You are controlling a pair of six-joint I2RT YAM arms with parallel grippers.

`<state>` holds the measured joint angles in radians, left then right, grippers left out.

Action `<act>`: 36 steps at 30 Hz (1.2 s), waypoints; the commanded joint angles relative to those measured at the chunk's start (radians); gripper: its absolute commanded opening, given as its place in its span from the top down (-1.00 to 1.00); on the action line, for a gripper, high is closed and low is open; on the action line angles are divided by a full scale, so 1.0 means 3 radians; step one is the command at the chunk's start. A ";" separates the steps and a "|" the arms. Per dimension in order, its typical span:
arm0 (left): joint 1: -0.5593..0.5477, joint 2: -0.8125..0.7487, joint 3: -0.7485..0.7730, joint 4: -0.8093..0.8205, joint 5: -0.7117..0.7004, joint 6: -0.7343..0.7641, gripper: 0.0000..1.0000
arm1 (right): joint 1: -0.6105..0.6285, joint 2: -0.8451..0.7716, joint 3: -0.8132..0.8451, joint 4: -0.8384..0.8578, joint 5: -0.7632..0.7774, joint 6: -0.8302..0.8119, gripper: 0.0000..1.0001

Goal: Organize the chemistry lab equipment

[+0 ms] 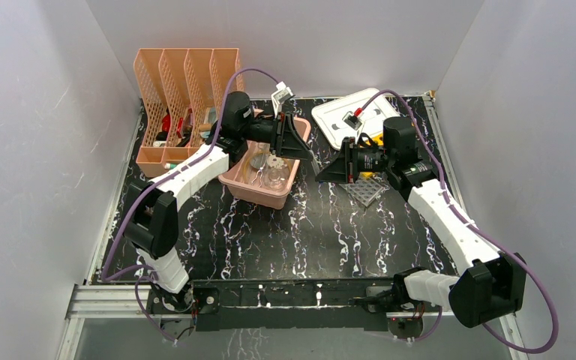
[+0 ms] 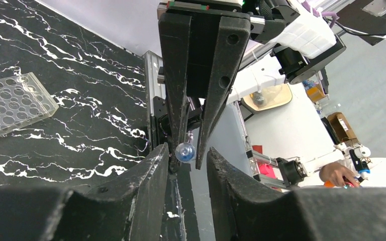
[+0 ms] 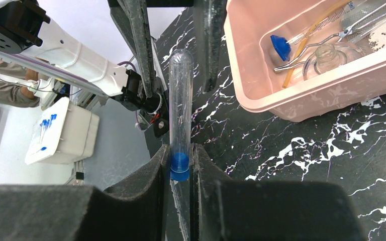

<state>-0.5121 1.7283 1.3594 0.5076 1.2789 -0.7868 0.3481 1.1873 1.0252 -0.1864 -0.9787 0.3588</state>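
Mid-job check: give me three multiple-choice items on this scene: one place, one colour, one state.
1. The clear tube rack lies: A in the pink tub; B on the table; C in the mesh holder.
2. The test tube's cap is: A red; B blue; C yellow.
3. The right gripper is: A open; B shut on nothing; C shut on the test tube.
Answers: B, it rests on marbled table top; B, blue shows between the fingers; C, they pinch the tube.
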 commanded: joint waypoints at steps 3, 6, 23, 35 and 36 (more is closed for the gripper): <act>0.0015 -0.0165 -0.0020 0.0415 0.0104 -0.0201 0.40 | 0.0016 0.0009 0.0133 0.0025 -0.0077 -0.0045 0.92; 0.0015 -0.0110 -0.0007 0.0490 0.0109 -0.0265 0.41 | 0.0029 0.0016 0.0122 0.0018 -0.0074 -0.0043 0.93; -0.0038 -0.0094 -0.0064 0.0249 -0.0236 -0.0066 0.92 | 0.0080 -0.0002 0.0096 0.0036 0.0101 -0.0099 0.39; 0.0096 0.0180 -0.0211 0.1345 -0.0726 -0.1134 0.85 | 0.0046 -0.0177 0.0238 0.0073 0.0699 -0.0191 -0.42; 0.0121 0.0205 -0.0229 0.1415 -0.0769 -0.1199 0.85 | 0.0035 -0.0227 0.0234 0.0090 0.0752 -0.0194 -0.43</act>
<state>-0.5026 1.7710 1.3071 0.7696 1.1038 -1.0241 0.3668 1.1770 1.0325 -0.1932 -0.8352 0.3321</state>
